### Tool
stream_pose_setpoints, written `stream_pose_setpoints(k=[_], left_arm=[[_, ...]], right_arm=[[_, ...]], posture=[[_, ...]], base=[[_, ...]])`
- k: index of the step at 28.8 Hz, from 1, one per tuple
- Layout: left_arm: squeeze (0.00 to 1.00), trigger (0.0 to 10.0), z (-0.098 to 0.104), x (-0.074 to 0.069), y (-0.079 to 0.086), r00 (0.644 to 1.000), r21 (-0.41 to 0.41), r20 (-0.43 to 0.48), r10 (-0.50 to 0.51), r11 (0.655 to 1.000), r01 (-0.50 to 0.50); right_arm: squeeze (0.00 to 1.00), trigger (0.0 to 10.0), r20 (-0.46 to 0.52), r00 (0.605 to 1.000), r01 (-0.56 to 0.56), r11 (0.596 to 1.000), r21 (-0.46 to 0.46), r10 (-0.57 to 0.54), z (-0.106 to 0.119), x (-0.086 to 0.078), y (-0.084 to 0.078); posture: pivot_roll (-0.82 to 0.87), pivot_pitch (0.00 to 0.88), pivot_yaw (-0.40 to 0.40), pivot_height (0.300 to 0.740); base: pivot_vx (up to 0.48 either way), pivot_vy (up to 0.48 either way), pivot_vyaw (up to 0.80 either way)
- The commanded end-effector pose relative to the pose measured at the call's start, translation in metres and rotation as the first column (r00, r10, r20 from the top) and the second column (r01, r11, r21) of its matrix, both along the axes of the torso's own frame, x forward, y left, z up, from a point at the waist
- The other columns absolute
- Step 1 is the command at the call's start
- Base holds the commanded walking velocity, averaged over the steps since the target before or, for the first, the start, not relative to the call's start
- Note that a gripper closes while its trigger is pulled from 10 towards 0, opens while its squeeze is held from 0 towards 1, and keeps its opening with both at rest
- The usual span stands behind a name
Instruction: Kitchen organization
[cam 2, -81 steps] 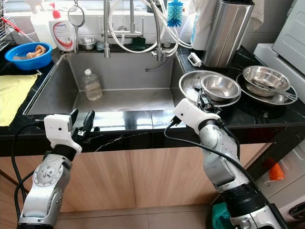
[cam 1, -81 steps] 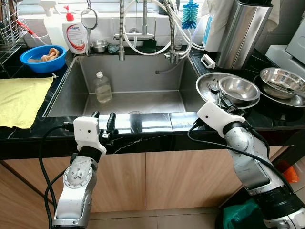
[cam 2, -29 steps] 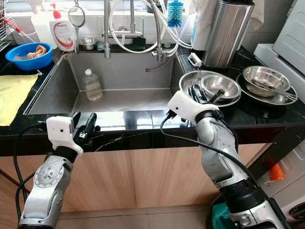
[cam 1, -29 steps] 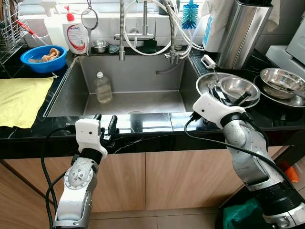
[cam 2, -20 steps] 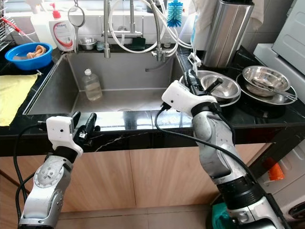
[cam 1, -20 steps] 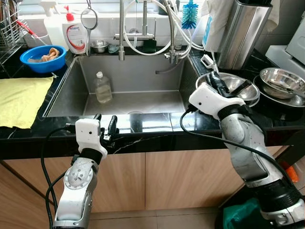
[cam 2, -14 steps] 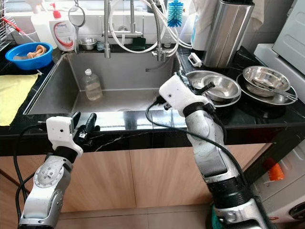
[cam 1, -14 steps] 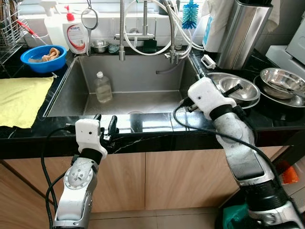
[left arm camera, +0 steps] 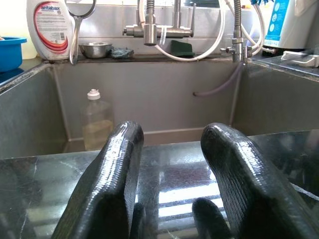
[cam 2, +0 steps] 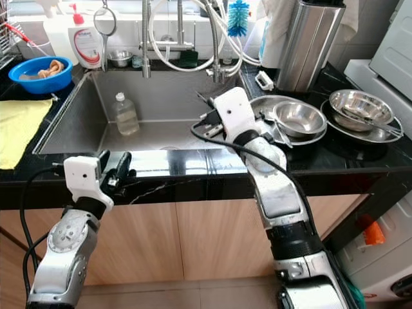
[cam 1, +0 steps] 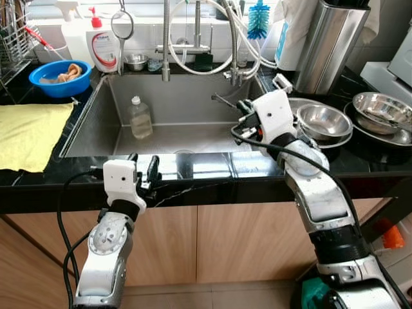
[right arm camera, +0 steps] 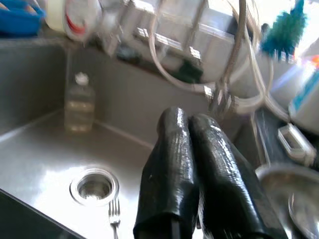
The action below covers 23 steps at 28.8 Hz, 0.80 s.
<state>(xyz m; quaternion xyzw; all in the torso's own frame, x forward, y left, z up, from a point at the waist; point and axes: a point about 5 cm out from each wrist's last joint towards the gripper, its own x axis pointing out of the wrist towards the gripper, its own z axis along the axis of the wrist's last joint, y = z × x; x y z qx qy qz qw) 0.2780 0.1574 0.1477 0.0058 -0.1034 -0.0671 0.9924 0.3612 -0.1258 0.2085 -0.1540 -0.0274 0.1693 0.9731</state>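
Left eye view first: our right gripper hangs over the right side of the sink, fingers pressed together, and a thin dark utensil handle sticks out to the left from between them. Just right of it on the counter sit the nested steel bowls, the likely things to tidy. A clear plastic bottle stands at the far left of the basin. Our left gripper rests at the near counter edge, idle.

Right eye view gives the same scene: the blue bowl sits far left, the yellow cloth nearer on that side.

Left wrist view: the left fingers are spread apart with nothing held, reflected in the glossy black counter.

Right wrist view, and it's blurred: the closed fingers point about level across the basin, a fork lying on the bottom just beside the drain.

The risk, as we judge it: with jaws closed, the gripper could push the fork into the drain instead of picking it up, or the wrist could catch the hoses hanging close behind it. The closed fingers pinch something thin; which utensil it is, we can't tell.
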Motion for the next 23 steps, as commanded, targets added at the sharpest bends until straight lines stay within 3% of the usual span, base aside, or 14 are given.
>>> stream_pose_setpoints(k=[1, 23], left_arm=[[0.00, 10.0, 0.002, 0.001, -0.001, 1.000, 0.016, 0.012, -0.011, 1.000, 0.011], [0.00, 10.0, 0.003, -0.001, -0.005, 1.000, 0.019, 0.015, -0.011, 1.000, 0.010]], right_arm=[[0.00, 10.0, -0.031, 0.999, 0.024, 0.999, 0.045, -0.023, 0.000, 0.007, -0.005], [0.00, 10.0, -0.225, 0.972, 0.114, 0.976, 0.186, -0.071, -0.041, 0.026, -0.008]], posture=[[-0.05, 0.000, -0.038, 0.706], [-0.04, 0.000, -0.036, 0.706]], base=[[0.000, 0.000, 0.00], [0.000, 0.000, 0.00]])
